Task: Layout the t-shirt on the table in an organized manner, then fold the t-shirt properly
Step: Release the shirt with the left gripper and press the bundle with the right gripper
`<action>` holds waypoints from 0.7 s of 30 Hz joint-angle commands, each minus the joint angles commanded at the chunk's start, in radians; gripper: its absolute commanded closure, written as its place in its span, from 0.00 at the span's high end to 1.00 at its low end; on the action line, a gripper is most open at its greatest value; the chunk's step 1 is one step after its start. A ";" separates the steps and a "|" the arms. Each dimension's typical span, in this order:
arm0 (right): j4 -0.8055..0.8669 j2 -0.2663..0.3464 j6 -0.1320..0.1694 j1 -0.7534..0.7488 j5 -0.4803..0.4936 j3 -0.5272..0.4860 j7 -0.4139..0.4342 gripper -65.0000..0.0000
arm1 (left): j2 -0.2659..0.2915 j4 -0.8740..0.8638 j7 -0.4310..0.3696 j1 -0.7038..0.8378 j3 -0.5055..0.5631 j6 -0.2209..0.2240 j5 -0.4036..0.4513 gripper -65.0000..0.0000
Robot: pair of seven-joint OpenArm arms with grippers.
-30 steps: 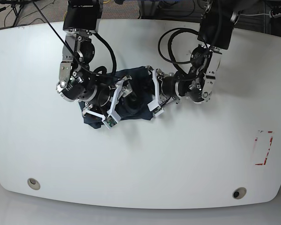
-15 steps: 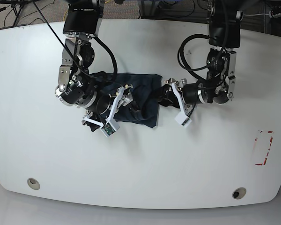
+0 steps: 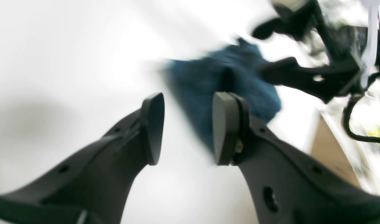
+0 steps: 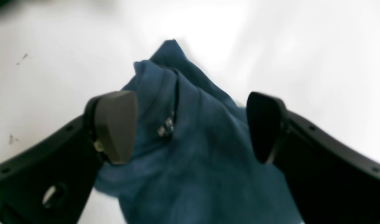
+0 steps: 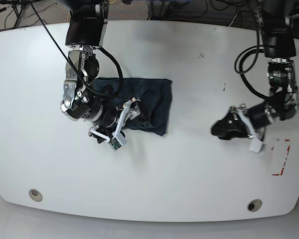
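The dark navy t-shirt lies bunched in a rough rectangle on the white table, left of centre. My right gripper hovers over the shirt's lower left part. In the right wrist view it is open wide, with folds of the t-shirt below and between the fingers. My left gripper is well to the right of the shirt, over bare table. The left wrist view shows it open and holding nothing, with the blurred t-shirt farther off.
Two round grey grommet holes sit near the front edge. A red-white tape rectangle lies at the right, close to the left arm. Black cables hang from both arms, and the right arm's body covers the shirt's left edge.
My left gripper has let go of the shirt's right side and swung far to the right. The shirt now lies wider and flatter. The right gripper stays over its left part.
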 joint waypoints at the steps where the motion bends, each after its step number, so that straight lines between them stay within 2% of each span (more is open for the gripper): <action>1: -0.012 -0.002 0.000 0.006 0.005 -0.002 0.005 0.81 | -0.015 -0.002 0.000 0.000 -0.008 0.000 0.000 0.37; 6: -0.112 -0.021 0.000 0.044 -0.002 -0.002 0.032 0.81 | -0.095 -0.011 0.000 0.025 -0.035 0.000 -0.005 0.37; 13: -0.213 -0.029 0.000 0.063 -0.003 -0.029 0.068 0.80 | -0.112 -0.006 0.000 0.078 -0.092 0.000 -0.005 0.37; 16: -0.227 -0.028 0.000 0.063 -0.005 -0.071 0.098 0.71 | -0.112 -0.006 0.000 0.103 -0.107 0.000 -0.005 0.37; 21: -0.236 -0.023 0.000 0.061 -0.012 -0.123 0.117 0.43 | -0.110 -0.011 0.000 0.124 -0.107 0.000 0.000 0.37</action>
